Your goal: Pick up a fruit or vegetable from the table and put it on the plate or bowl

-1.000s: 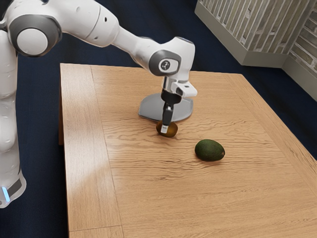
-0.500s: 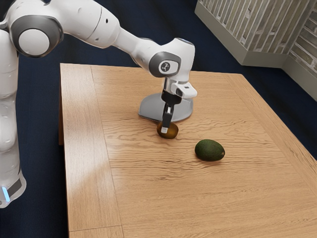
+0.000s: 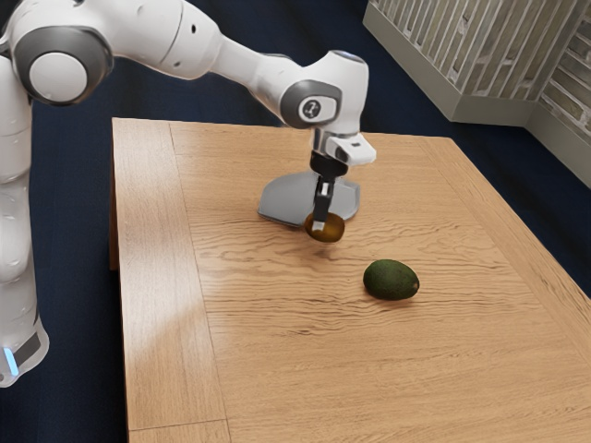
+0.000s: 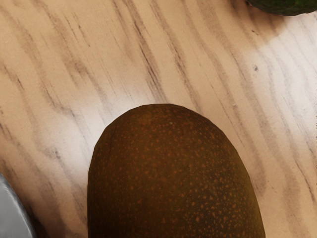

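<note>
On the near half of the wooden table (image 3: 277,360) nothing has changed in the last second. The grain runs bare up to the dark green avocado (image 3: 391,279), which lies where it lay before, well apart from my gripper.

Beyond it, my gripper (image 3: 320,221) points straight down with its fingers pinching the brown kiwi (image 3: 330,231) from two sides. A second ago the kiwi rested on the wood. It now hangs clear of the surface and has shifted slightly toward the exterior view's right.

In the wrist view the kiwi (image 4: 173,178) sits directly under my hand. The avocado (image 4: 282,4) is off at one corner and the plate's rim (image 4: 10,215) at the opposite one.

The grey plate (image 3: 282,198) lies flat just behind the kiwi and holds nothing. I cannot tell whether the fruit overhangs its near rim.

Past the table's far edge the floor (image 3: 74,185) is dark blue. A white slatted partition (image 3: 480,46) stands at the exterior view's upper right.
</note>
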You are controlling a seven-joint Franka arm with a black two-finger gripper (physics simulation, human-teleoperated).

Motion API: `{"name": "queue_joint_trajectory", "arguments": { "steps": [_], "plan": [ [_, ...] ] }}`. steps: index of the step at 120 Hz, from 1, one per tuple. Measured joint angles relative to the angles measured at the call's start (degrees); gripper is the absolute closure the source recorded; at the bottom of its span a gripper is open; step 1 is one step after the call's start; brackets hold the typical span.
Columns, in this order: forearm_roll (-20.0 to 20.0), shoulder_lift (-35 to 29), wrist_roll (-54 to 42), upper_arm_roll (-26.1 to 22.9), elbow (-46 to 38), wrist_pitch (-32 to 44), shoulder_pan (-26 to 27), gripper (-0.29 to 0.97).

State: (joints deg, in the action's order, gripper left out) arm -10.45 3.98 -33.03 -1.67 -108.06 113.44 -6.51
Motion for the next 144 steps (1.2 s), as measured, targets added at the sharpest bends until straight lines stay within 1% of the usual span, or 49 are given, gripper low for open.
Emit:
{"name": "queue_joint_trajectory", "arguments": {
  "steps": [10, 26, 43, 68, 84, 86, 95, 102, 108, 123, 144],
  "plan": [
    [0.37, -0.72, 0.00, 1.17, 1.57, -0.23, 0.38, 0.54],
    [1.76, -1.88, -0.08, 4.95, 3.64, -1.14, 1.22, 0.54],
    [2.85, -2.08, -0.23, 8.27, 4.61, -2.17, 0.01, 0.54],
    [3.84, -1.95, -0.59, 9.96, 5.01, -2.77, -3.51, 0.54],
    [4.05, -1.88, -0.81, 10.05, 5.02, -2.88, -3.59, 0.54],
    [4.21, -1.87, -0.84, 10.04, 5.05, -2.89, -3.43, 0.53],
    [4.52, -1.79, -1.19, 10.07, 5.29, -3.05, -2.46, 0.32],
    [4.49, -1.77, -1.49, 10.09, 5.35, -3.22, -1.55, 0.22],
    [4.46, -1.75, -1.74, 10.10, 5.37, -3.34, -0.73, 0.15],
    [4.42, -1.75, -2.26, 10.10, 5.38, -3.54, 0.82, 0.06],
    [4.20, -1.91, -3.22, 9.94, 5.82, -3.93, 0.74, 0.02]
  ]
}}
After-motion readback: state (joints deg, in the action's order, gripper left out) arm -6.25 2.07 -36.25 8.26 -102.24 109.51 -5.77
